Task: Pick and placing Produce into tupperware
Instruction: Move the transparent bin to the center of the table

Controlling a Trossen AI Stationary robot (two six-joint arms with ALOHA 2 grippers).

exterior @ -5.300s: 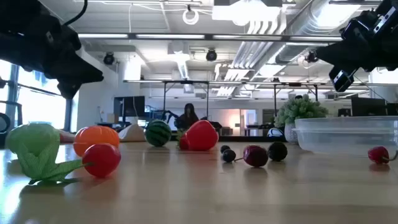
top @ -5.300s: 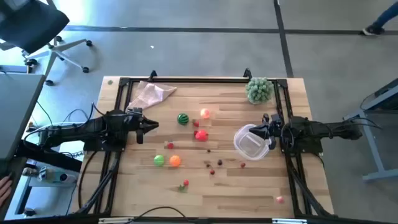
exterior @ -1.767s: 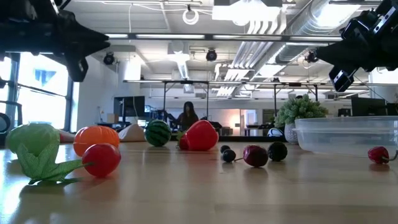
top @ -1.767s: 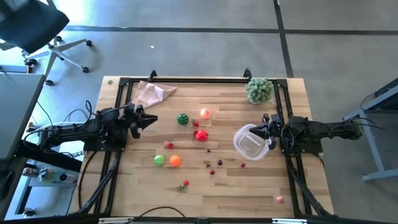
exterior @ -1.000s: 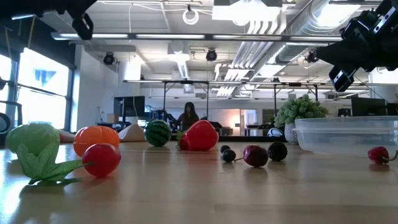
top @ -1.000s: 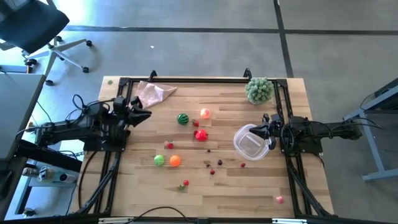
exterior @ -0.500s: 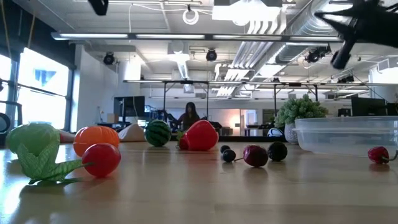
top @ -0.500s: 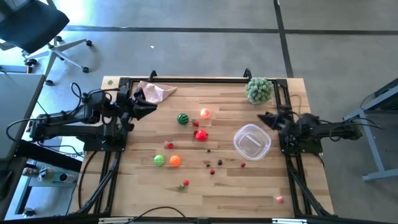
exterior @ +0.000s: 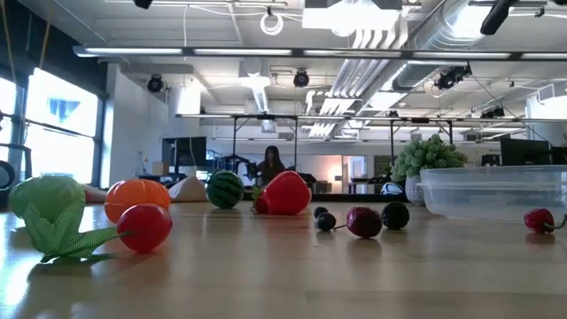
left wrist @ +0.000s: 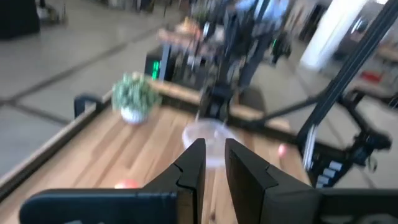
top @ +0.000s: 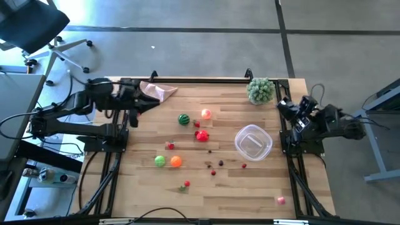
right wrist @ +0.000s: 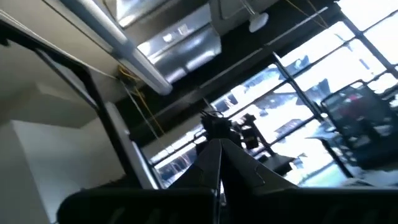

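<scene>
Left gripper [top: 152,100] sat raised at the table's far-left corner, fingers [left wrist: 193,168] nearly together w/ a thin gap, nothing between them. Just beyond its tip lay the beige cloth [top: 155,92]. Further out along its line: striped green ball [top: 184,119], then a glowing orange-red piece [top: 205,114] and two red pieces [top: 201,134]. Off to its side, nearer the front edge, green ball [top: 160,161] and orange ball [top: 175,161] lay side by side; a small red piece [top: 169,146] was just beside them. Dark red berries [top: 216,165] were scattered between these and the tupperware [top: 253,142], which stood empty on the wood, apart from both arms.

Right gripper [top: 282,107] was pulled back at the far-right edge, tilted up, fingers [right wrist: 214,155] clenched, empty; tupperware lay near it, below and inward. Bushy plant [top: 260,90] stood just beside it.
</scene>
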